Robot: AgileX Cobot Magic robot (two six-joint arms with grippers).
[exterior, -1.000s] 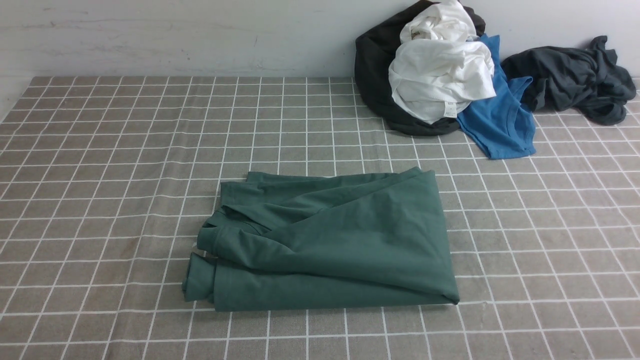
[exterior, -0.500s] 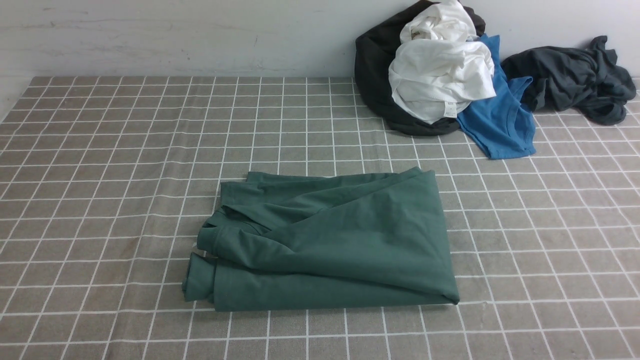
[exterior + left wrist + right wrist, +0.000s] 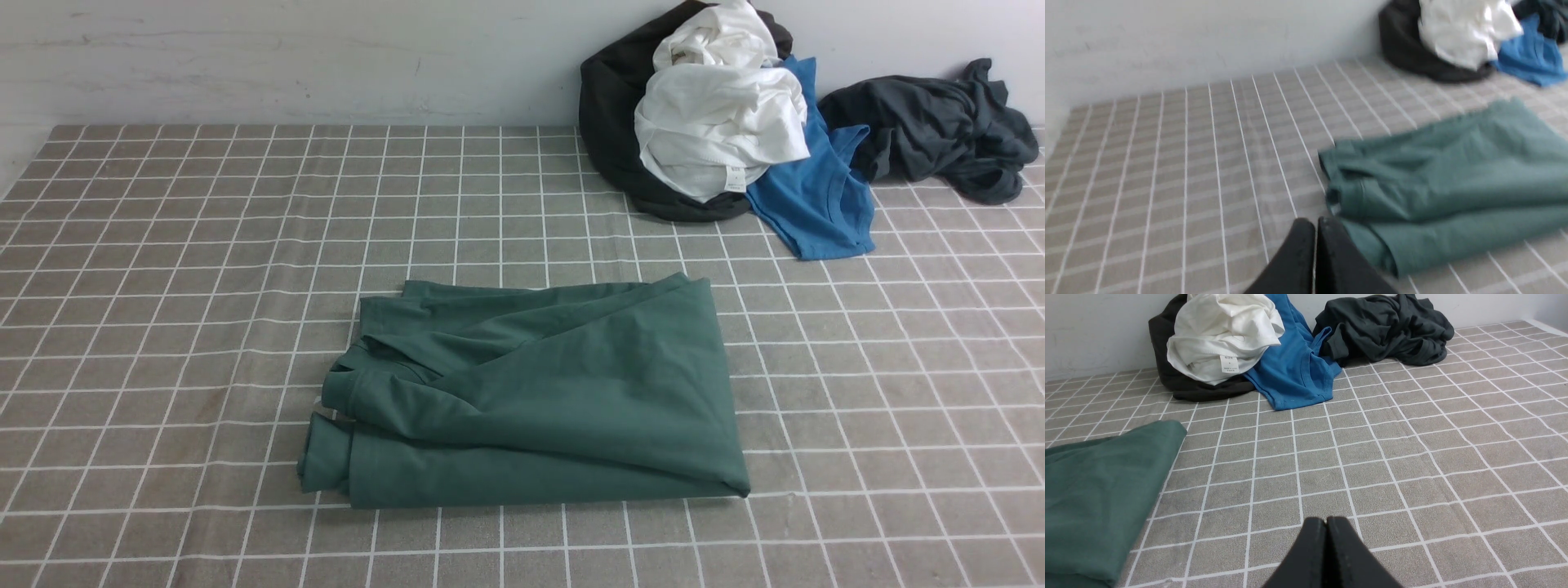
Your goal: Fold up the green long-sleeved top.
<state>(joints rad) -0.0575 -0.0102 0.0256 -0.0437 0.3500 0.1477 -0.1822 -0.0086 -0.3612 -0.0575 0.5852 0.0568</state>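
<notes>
I see the green long-sleeved top (image 3: 531, 400) lying folded into a rough rectangle on the desk (image 3: 163, 327), which wears a grey-brown cloth with a white grid. I take this top as my landmark. Its ribbed collar end points toward the left arm's side, and its smooth folded edge lies on the right arm's side.

Beyond the top, against the wall, sits a heap: a black garment (image 3: 608, 122) with a white garment (image 3: 718, 131) piled on it. A bright blue shirt (image 3: 816, 204) spills out of the heap toward the top. Farther to the right of the heap lies a dark grey garment (image 3: 931, 126).

The white garment carries a small sewn label (image 3: 1229, 363); I can make out print on it, but it is too small for me to read.

My left fingers (image 3: 1315, 245) are clenched together, empty, held high above the table, short of the top. My right fingers (image 3: 1327, 539) are clenched too, empty, over bare cloth clear of the top's smooth edge.
</notes>
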